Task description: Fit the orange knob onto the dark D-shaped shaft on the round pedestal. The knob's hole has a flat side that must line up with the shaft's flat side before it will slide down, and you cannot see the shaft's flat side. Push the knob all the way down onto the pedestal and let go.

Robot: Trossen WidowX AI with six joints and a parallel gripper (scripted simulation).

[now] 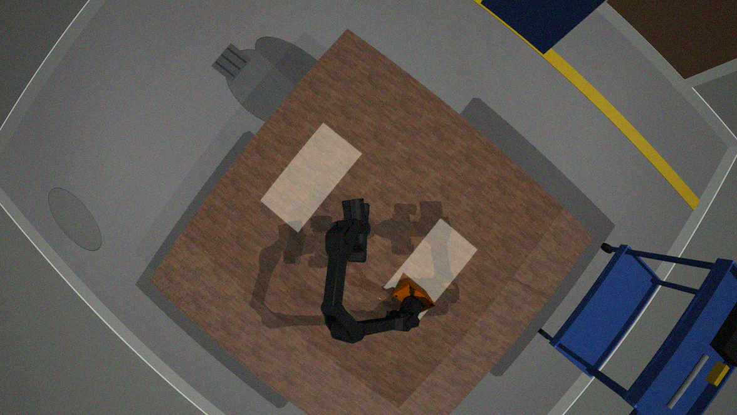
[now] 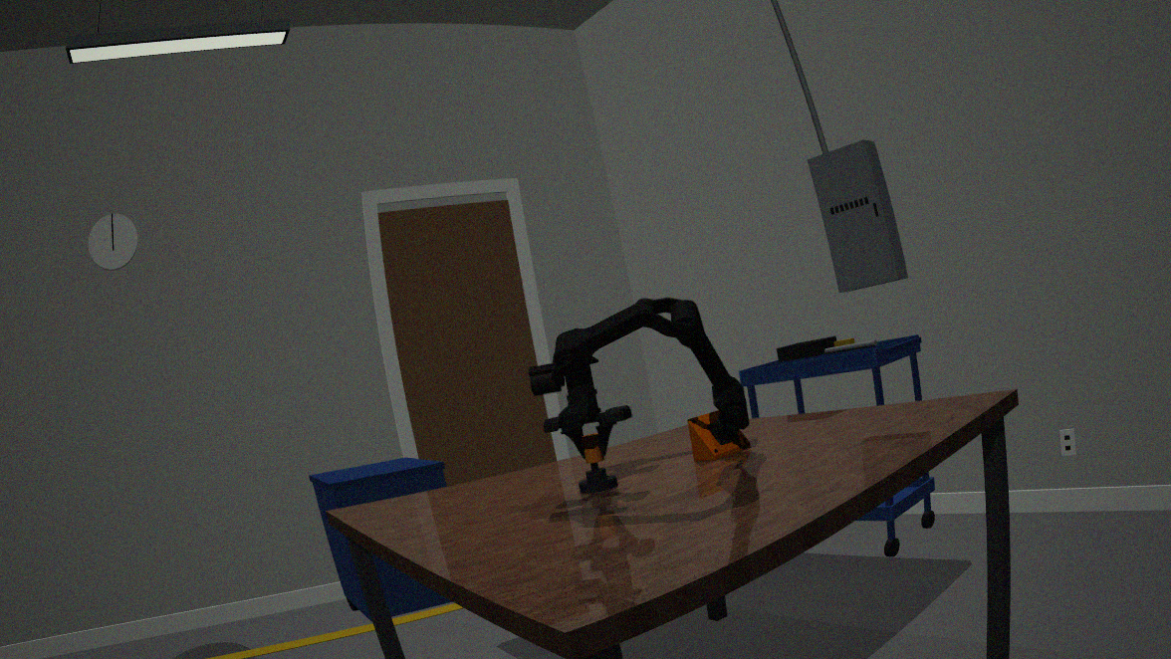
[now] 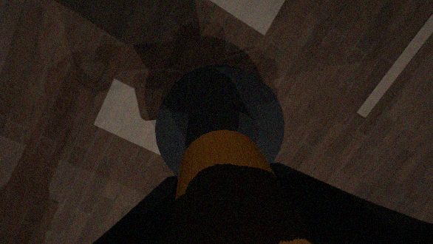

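My gripper [image 2: 591,452] [image 3: 224,178] is shut on the orange knob [image 2: 591,450] [image 3: 227,148] and points down. The knob is upright above the round dark pedestal [image 2: 586,486] [image 3: 271,126]. In the exterior view a short dark length of the shaft [image 2: 594,466] shows between the knob's lower end and the pedestal, so the knob is not down on it. Whether the shaft's tip is inside the hole or only touches it cannot be told. The flat sides are hidden. In the top view the arm covers fingers, knob and pedestal.
The arm's orange base mount [image 1: 405,293] [image 2: 703,440] stands on the wooden table [image 1: 412,144] [image 2: 491,540]. Pale bright patches lie across the tabletop. A blue cart [image 1: 603,309] [image 2: 827,363] stands beyond the table edge.
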